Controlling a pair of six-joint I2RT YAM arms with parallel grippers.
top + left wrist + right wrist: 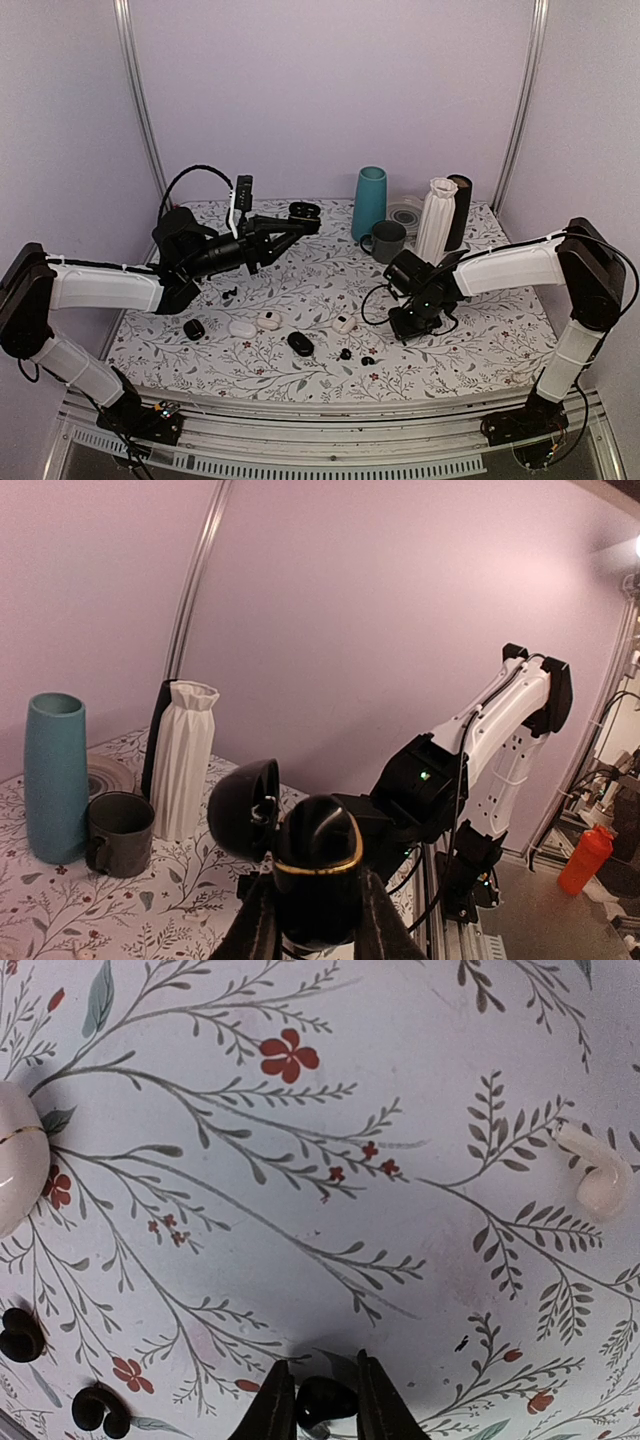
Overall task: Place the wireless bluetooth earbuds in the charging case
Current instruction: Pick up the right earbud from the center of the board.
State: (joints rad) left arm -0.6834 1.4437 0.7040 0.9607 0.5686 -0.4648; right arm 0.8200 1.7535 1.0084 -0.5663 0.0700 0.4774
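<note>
My left gripper (315,912) is shut on a black charging case (318,865) with a gold rim, held in the air with its lid (245,808) open. From above, the charging case (303,214) sits at the back left, over the table. My right gripper (326,1407) is down at the flowered cloth, its fingers closing around a small glossy black earbud (325,1400). Two more black earbuds (20,1335) (100,1410) lie to its left. In the top view the right gripper (407,323) hides the bud between its fingers, and the loose earbuds (345,354) (368,360) lie near the front.
A white case (15,1160) and a white earbud (600,1175) lie near the right gripper. Closed black cases (194,328) (300,343) and white cases (242,327) (268,320) sit front left. A teal vase (370,202), grey mug (386,240) and white ribbed vase (436,218) stand at the back.
</note>
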